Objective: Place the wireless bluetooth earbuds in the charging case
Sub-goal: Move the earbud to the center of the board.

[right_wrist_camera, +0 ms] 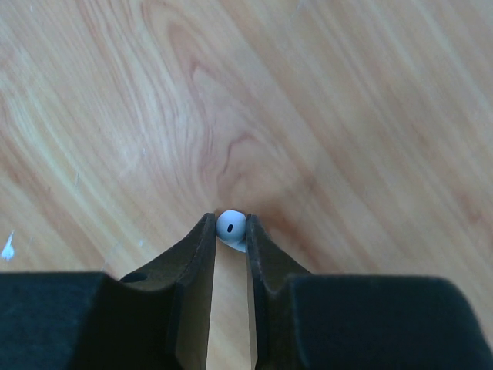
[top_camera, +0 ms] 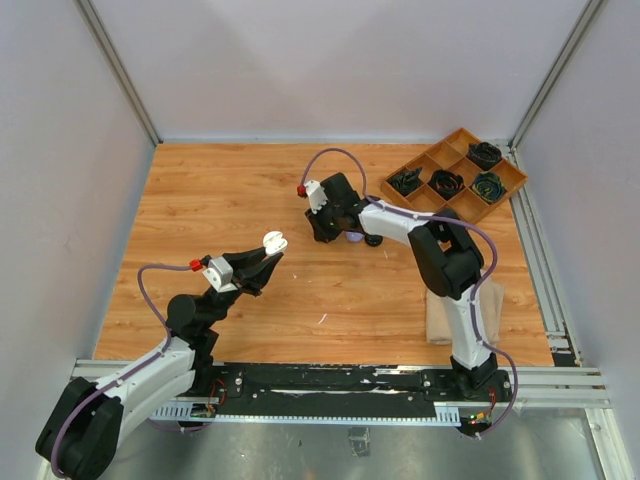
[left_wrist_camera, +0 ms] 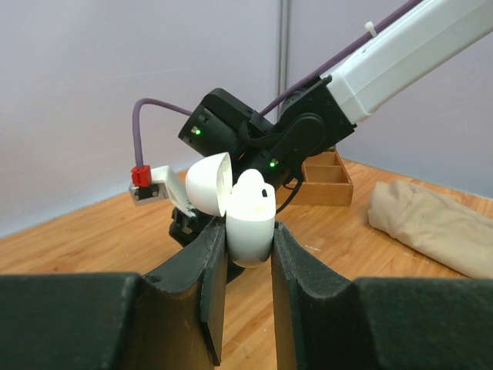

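My left gripper (top_camera: 268, 250) is shut on the white charging case (left_wrist_camera: 250, 220) and holds it above the table with its lid (left_wrist_camera: 208, 183) flipped open; the case also shows in the top view (top_camera: 274, 241). My right gripper (right_wrist_camera: 230, 231) is shut on a pale lavender-white earbud (right_wrist_camera: 231, 227), pinched between the fingertips just above the wooden table (right_wrist_camera: 347, 116). In the top view the right gripper (top_camera: 325, 232) is near the table's middle, with a lavender thing (top_camera: 353, 238) and a small black thing (top_camera: 373, 240) beside it. The case and the earbud are apart.
A brown divided tray (top_camera: 455, 172) with black coiled items stands at the back right. A beige cloth (top_camera: 440, 318) lies by the right arm's base, also in the left wrist view (left_wrist_camera: 431, 223). A small white sliver (top_camera: 322, 319) lies on the wood.
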